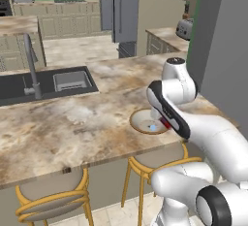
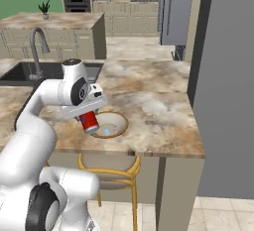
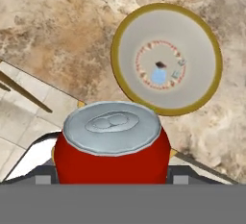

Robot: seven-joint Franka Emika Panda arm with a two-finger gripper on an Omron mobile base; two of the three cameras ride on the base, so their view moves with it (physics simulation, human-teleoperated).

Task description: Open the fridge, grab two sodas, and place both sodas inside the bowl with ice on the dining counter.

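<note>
One can (image 2: 90, 121), one bowl (image 2: 110, 125), two stools (image 1: 53, 201) sitting under the counter (image 1: 72, 128), one faucet (image 1: 31, 65), one toaster (image 1: 184, 28), one potted plant (image 2: 44, 9) showing.

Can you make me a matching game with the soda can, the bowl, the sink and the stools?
Things:
1. red can
2. bowl
3. sink
4. stools

Places:
A. under the counter edge
B. set into the counter by the faucet
C. held in the gripper
D. on the counter near its edge

Pairs: 1-C, 2-D, 3-B, 4-A
</note>
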